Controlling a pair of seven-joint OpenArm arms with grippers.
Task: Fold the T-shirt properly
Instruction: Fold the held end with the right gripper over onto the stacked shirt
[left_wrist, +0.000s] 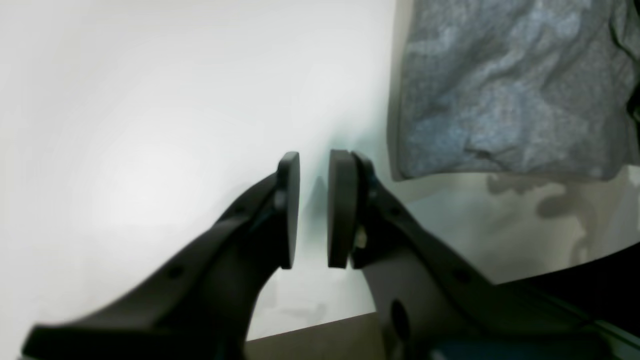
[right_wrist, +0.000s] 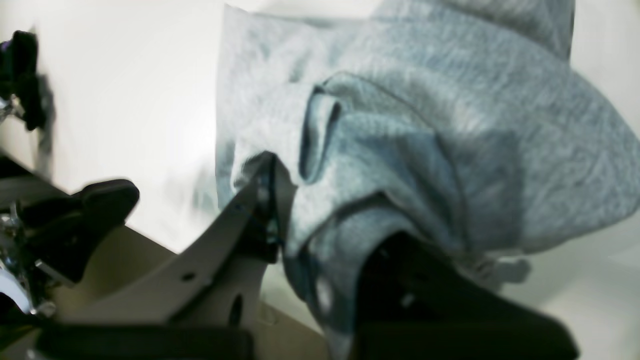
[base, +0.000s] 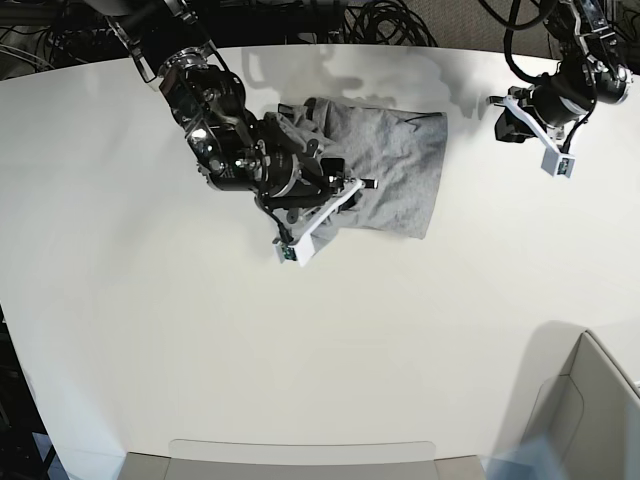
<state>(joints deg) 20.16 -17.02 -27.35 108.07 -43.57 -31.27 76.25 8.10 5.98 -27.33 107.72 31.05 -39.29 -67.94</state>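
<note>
A: Start with the left wrist view. What's the pincer doing?

B: The left gripper (left_wrist: 316, 160) is slightly open, its two fingers upright with a narrow gap between them and nothing in it

A: And the T-shirt?

B: The T-shirt (left_wrist: 480, 95) is up in the right part of that view, on the white table (left_wrist: 175, 125), apart from the fingers. It's grey, with a fairly straight side edge and shallow wrinkles

A: Now the right wrist view

B: The right gripper (right_wrist: 325, 215) is closed on the T-shirt. Cloth runs down between its fingers in a thick, gathered bunch, with a small fold standing up just beyond them. The rest spreads out past the bunch, smoother towards the right of the view

A: Anything else there?

B: Dark parts at the left edge, but I can't tell exactly what they are

A: And the base view?

B: The T-shirt lies near the far side of the table, around the upper middle of the view. The right arm (base: 225, 125) reaches over its left part as seen here and hides some of it; the part on the view's right lies flatter, with a visible corner. The left gripper is well apart from the cloth, at the upper right. A grey bin (base: 590, 400) sits at the lower right, and black cables (base: 390, 22) are tangled behind the table
</note>
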